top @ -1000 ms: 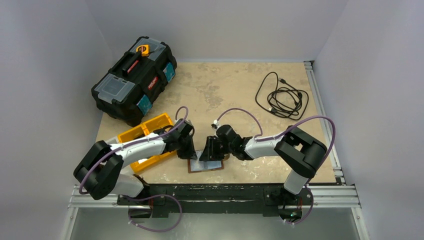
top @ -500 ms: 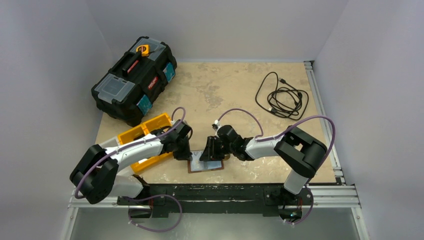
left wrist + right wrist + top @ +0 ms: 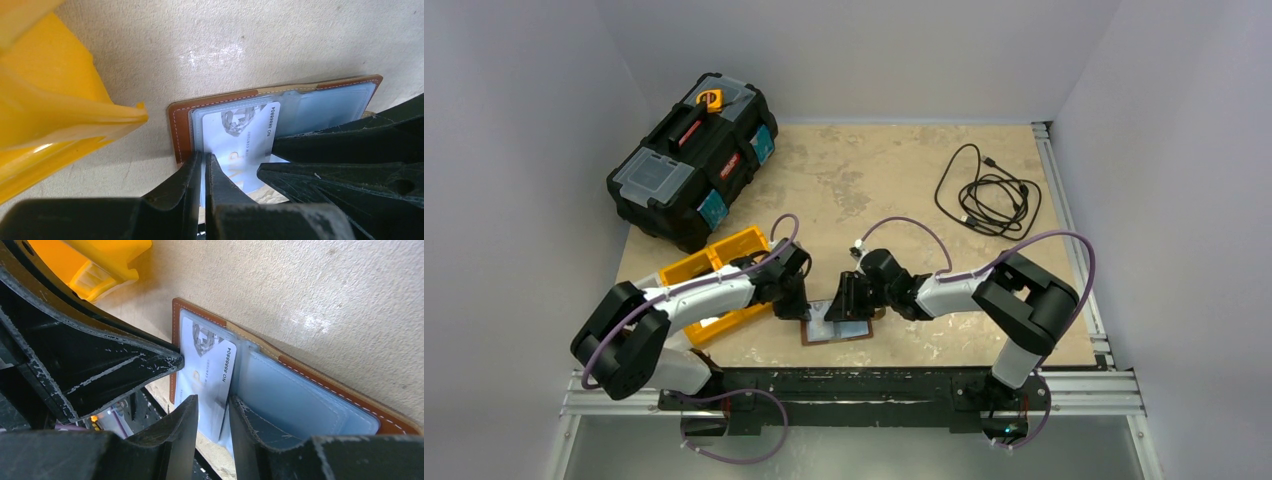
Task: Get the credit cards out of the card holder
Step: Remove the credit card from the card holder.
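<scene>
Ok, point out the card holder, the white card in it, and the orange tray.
card holder [image 3: 178, 131], left wrist view, its brown leather border at the left edge.
white card [image 3: 250, 135], left wrist view, middle of its printed face.
orange tray [image 3: 55, 85], left wrist view, its outer wall.

Bright, even light; soft glare on the table [image 3: 227, 50]; foreground blurred.

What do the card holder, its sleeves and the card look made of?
Card holder: brown leather or imitation, matte, with pale stitching along the border. Card: thin white plastic, probably, with a printed number. Sleeves: clear soft plastic, hazy-glossy; the print shows through one.
</scene>
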`<state>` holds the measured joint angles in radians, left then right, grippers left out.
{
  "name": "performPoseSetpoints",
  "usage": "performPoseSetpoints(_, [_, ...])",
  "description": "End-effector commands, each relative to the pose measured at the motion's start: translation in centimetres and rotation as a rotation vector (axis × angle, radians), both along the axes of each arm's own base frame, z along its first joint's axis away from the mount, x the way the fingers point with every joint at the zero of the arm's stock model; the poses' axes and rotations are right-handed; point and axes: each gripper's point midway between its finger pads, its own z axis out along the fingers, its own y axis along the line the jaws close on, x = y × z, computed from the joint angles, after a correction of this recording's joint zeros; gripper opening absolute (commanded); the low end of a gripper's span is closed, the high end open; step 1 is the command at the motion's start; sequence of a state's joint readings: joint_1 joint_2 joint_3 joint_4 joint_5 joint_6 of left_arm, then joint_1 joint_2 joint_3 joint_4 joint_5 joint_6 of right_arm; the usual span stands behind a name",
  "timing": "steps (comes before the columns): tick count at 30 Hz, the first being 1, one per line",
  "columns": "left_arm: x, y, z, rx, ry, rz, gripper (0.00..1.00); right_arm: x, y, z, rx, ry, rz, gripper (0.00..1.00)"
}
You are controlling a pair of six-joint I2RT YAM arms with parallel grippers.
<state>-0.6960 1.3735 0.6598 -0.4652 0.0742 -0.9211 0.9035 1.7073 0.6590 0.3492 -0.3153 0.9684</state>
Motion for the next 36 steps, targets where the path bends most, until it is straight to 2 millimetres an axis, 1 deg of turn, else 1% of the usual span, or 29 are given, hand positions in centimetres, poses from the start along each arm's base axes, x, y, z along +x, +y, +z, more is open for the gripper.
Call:
performPoseSetpoints(1, [-0.4, -1.3, -1.1, -0.019, 0.021, -0.024, 0.03, -0.6, -2.0, -3.2, -0.092, 0.037, -0.015, 0.3])
performPoseSetpoints(5, [-0.7, -1.5, -1.5, -0.004, 0.04, -0.02, 0.01, -0.6, -2.0, -3.3, -0.064, 0.057, -0.019, 0.3])
performPoseSetpoints(11, [-1.1, -0.4, -2.1, 0.041, 0.056, 0.02, 0.0, -0.3, -2.6, -3.1, -0.033, 0.068, -0.044, 0.22])
performPoseSetpoints(15, [-1.2, -0.3, -2.4, 0.052, 0.07, 0.03, 0.0, -0.2, -2.6, -2.7, 0.0, 0.069, -0.047, 0.16])
performPoseSetpoints(19, [-1.3, 0.0, -2.2, 0.057, 0.065, 0.036, 0.0, -0.1, -2.4, -2.5, 0.009, 0.065, -0.048, 0.07])
performPoseSetpoints(24, [-1.2, 0.6, -1.5, 0.08, 0.041, 0.036, 0.0, 0.2, -2.9, -2.2, -0.02, 0.044, -0.066, 0.0])
performPoseSetpoints(29, [-1.4, 1.2, -1.2, 0.096, 0.04, 0.04, 0.0, 0.9, -3.8, -1.6, -0.064, 0.008, -0.102, 0.0])
performPoseSetpoints(36, [-1.4, 1.3, -1.2, 0.1, 0.042, 0.035, 0.0, 1.1, -4.6, -1.3, -0.102, -0.015, -0.121, 0.0])
